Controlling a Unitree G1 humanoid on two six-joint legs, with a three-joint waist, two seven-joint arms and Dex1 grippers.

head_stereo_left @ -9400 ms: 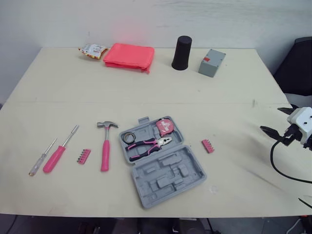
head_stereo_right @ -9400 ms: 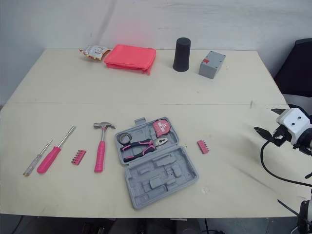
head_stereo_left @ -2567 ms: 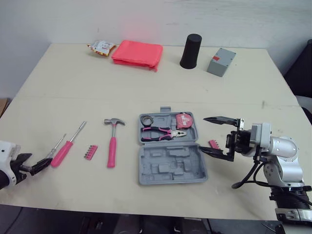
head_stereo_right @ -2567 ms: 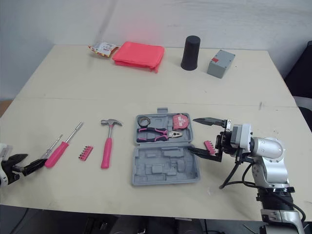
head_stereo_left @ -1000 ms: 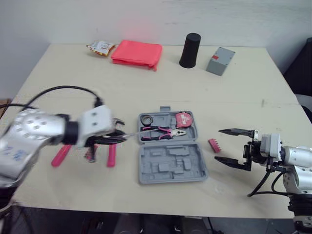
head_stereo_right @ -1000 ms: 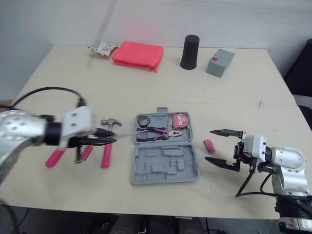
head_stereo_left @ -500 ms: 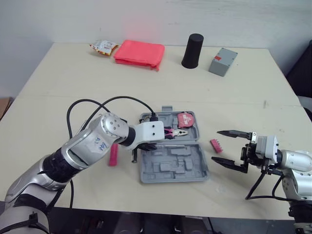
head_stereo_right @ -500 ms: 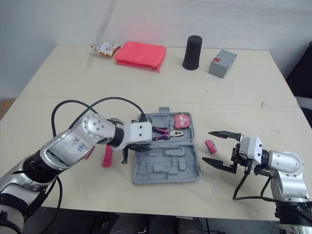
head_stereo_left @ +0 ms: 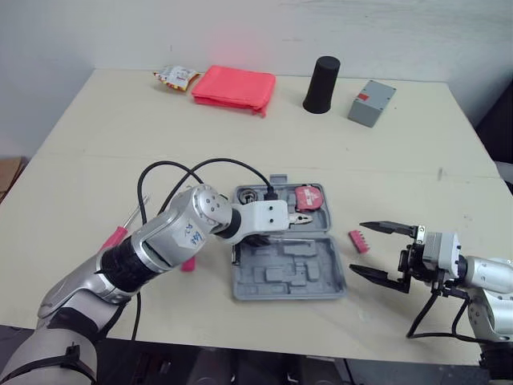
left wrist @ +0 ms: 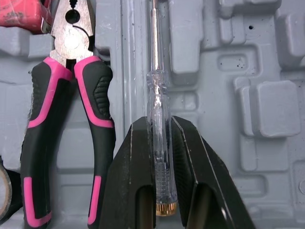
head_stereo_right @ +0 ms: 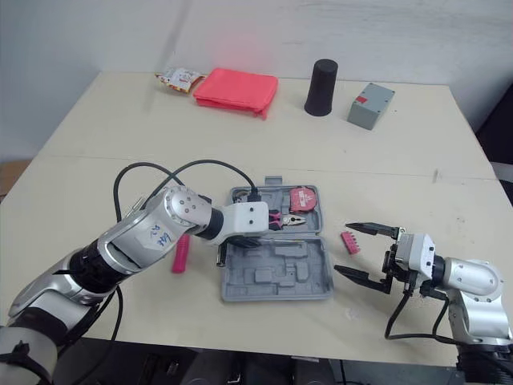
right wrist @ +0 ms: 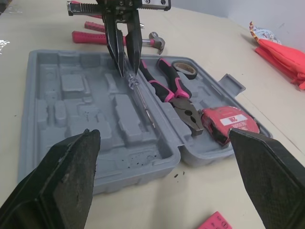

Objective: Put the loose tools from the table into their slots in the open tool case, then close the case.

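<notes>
Seating screwdriver [left wrist: 156,90] in case [head_stereo_left: 295,277], mid-frame: left gripper [left wrist: 157,126] clamps it; next, probably press and release. Right gripper [head_stereo_left: 358,248] gapes.

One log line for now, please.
left jaws: shut on clear screwdriver, tip in tool case by hinge | right jaws: open | pliers, tape measure: slotted | bit strip: on table

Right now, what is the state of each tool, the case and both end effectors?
Tool case: open, lying flat.
Clear screwdriver: gripped, over the case.
Left end effector: shut on the clear screwdriver.
Right end effector: open, empty.
Pliers: in their slot.
Tape measure: in its slot.
Bit holder: loose, beside the case.
</notes>
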